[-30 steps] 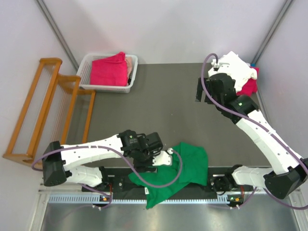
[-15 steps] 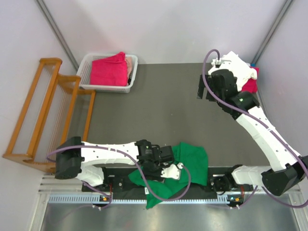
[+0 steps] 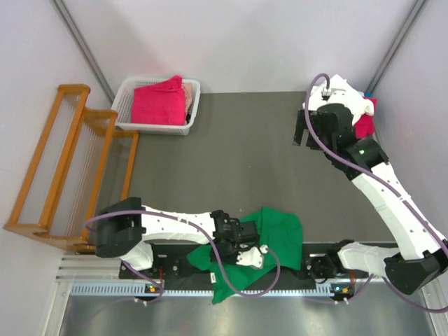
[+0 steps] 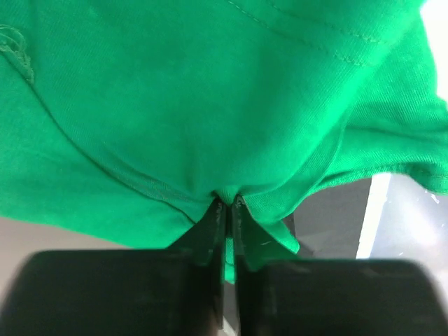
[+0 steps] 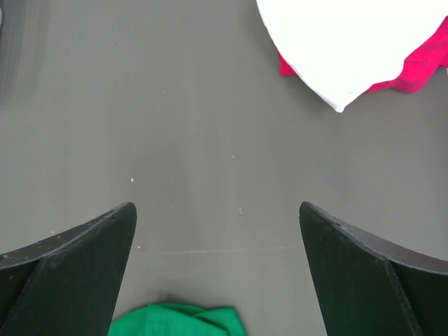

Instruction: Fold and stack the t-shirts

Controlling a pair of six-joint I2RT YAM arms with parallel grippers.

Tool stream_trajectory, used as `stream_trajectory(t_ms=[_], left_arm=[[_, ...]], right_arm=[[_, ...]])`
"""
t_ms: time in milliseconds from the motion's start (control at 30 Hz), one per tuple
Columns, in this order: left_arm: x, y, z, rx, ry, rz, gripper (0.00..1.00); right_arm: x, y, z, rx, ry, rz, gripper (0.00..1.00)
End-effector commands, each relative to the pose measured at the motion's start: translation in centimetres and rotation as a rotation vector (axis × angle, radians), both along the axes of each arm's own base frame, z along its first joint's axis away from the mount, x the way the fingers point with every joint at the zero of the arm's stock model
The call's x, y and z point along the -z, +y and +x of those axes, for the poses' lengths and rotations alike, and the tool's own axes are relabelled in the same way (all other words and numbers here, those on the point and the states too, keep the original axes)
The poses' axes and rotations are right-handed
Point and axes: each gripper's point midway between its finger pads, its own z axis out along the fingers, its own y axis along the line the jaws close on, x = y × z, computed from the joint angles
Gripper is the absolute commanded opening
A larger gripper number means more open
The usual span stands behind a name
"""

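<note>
Green t-shirt [image 3: 280,231], crumpled at the near edge of the table [image 3: 238,154]: left gripper [image 4: 229,204] clenched on a fold, apparently near the hem, bulk lying ahead of it; right gripper [image 5: 215,210] spread empty, well apart at far right.

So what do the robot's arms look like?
The left arm and right arm have white shells with black joints. A thin purple cable loops along each. The fingers are flat black wedges. A tiny green light glows on the right arm.
</note>
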Motion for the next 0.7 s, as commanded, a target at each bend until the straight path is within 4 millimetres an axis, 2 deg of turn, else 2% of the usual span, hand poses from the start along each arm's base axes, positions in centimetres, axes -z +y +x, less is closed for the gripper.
stream_trajectory(t_ms=[0,67,133,167,200,233,267,300,333,367,400,467,500,600,667], left_arm=[[-0.3,-1.3,0.2,0.0,-0.005,-0.042,0.0],[-0.5,-1.4,0.8,-0.009,-0.021,-0.051,0.0],[-1.2,-1.9,2.4,-0.074,-0.014,-0.083,0.0],[-2.6,-3.2,4.0,-0.112,-0.02,-0.138,0.0],[-3.6,-3.1,7.7,-0.241,-0.025,-0.175,0.0],[-5.0,-3.6,10.0,-0.296,-0.011,-0.235,0.0],[-8.1,-5.1,13.8,-0.37,-0.042,-0.337,0.0],[-9.8,-3.5,19.1,-0.522,-0.077,-0.393,0.0],[-11.5,-3.5,21.6,-0.58,-0.079,-0.454,0.0],[-14.2,-3.6,25.2,-0.635,-0.13,-0.52,0.0],[-15.4,-1.9,28.3,-0.721,-0.164,-0.546,0.0],[-17.5,-1.4,32.3,-0.796,-0.22,-0.598,0.0],[-17.8,-0.2,33.9,-0.858,-0.224,-0.606,0.0],[-17.7,0.8,36.8,-0.93,-0.206,-0.625,0.0],[-16.5,0.8,36.7,-0.925,-0.172,-0.583,0.0]], right_arm=[[-1.6,-0.7,0.1,0.022,-0.044,0.026,1.0],[-1.6,-0.6,0.3,0.023,-0.045,0.032,1.0],[-1.5,-0.2,0.5,0.013,-0.04,0.04,1.0],[-1.4,-0.1,0.6,0.013,-0.041,0.047,1.0],[-1.2,0.0,0.6,0.01,-0.037,0.048,1.0],[-1.1,0.1,0.7,0.005,-0.035,0.052,1.0],[-1.1,0.2,0.7,0.004,-0.04,0.06,1.0],[-0.9,0.3,0.7,0.002,-0.037,0.06,1.0],[-0.8,0.4,0.8,-0.004,-0.038,0.064,1.0],[-0.6,0.6,0.8,-0.006,-0.033,0.067,1.0],[-0.4,0.6,0.8,-0.009,-0.03,0.068,1.0],[-0.3,0.8,0.9,-0.012,-0.033,0.076,1.0],[-0.4,0.7,0.8,-0.011,-0.036,0.077,1.0],[-0.6,0.5,0.8,-0.009,-0.048,0.077,1.0],[-0.7,0.5,0.7,-0.01,-0.052,0.075,1.0]])
